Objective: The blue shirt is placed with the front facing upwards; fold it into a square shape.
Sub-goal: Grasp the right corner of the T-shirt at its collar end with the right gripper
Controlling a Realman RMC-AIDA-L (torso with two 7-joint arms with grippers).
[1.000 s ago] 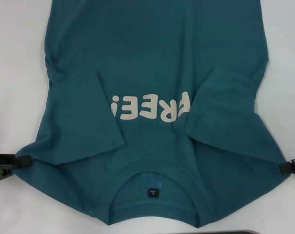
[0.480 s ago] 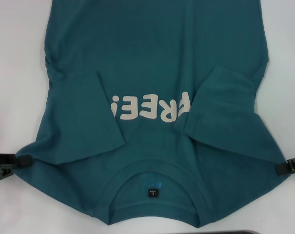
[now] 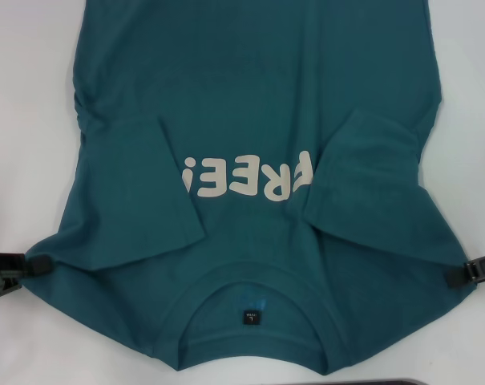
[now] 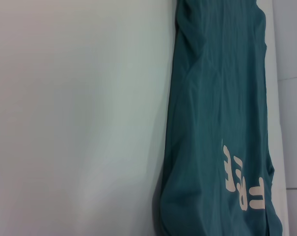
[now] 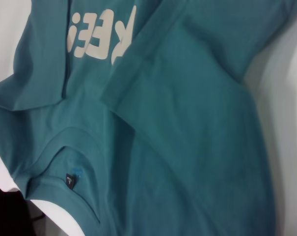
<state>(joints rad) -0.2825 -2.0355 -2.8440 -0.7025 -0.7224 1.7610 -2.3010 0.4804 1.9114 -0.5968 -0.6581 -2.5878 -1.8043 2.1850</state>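
Right tool (image 3: 457, 277) tip under shirt (image 3: 258, 104) edge

this looks like a lab or test bench set up for robot work, not a home. a plain white table (image 3: 34, 120) fills the head view with a single blue shirt (image 3: 258, 104) spread flat on it, and black grippers reach in from both side edges, left gripper (image 3: 22, 266) and right gripper (image 3: 466, 274). the left wrist view shows the same bare white surface and a pale seam line beyond the shirt.
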